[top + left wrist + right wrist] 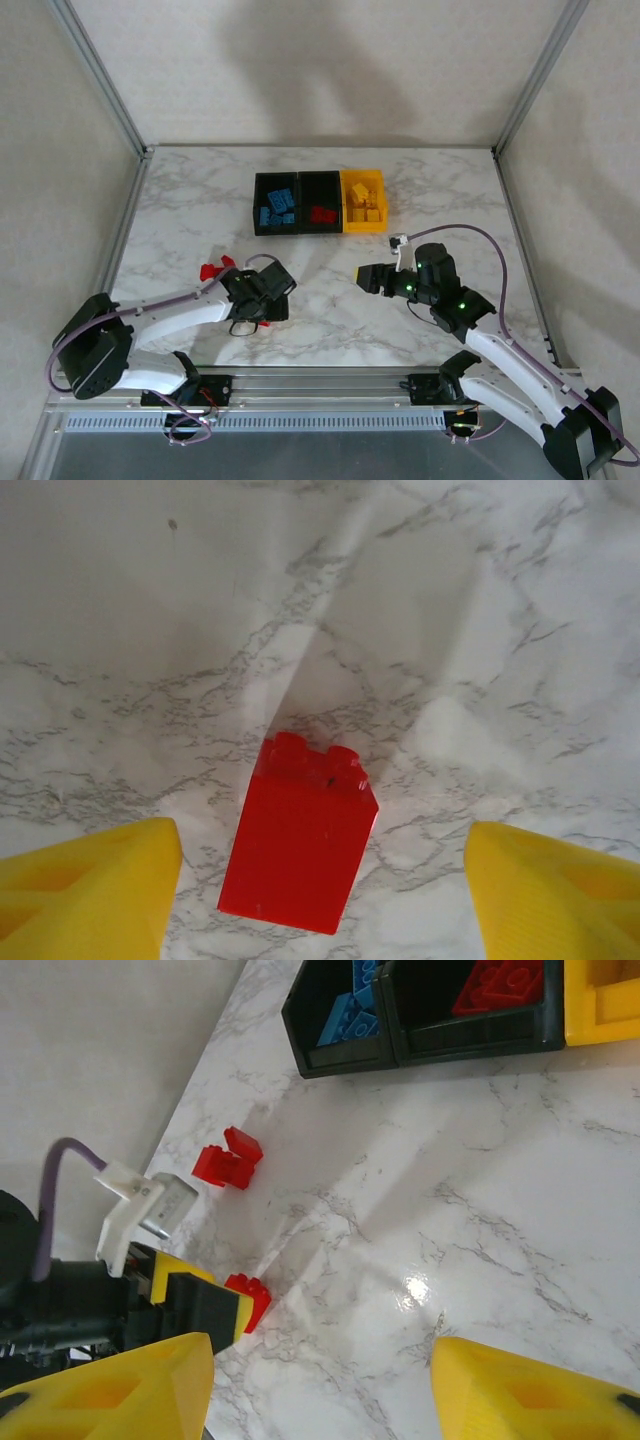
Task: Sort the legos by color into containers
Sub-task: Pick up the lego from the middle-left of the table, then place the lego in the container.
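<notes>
We see a white, grey-veined marble-patterned tabletop [330,310]. Behind the tabletop rises a plain beige back wall [420,80], crossed by a broad soft shadow [290,50]. Similar side panels [50,200] close the tabletop's left and right. Silver metal posts [100,75] slant up from the tabletop's far corners. A small glare spot [415,1285] shines on the tabletop.

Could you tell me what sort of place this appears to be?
Probably a lab robot test cell: a marble-patterned tabletop walled by plain panels on metal framing, two arms bolted to a rail, and small sorting bins.
</notes>
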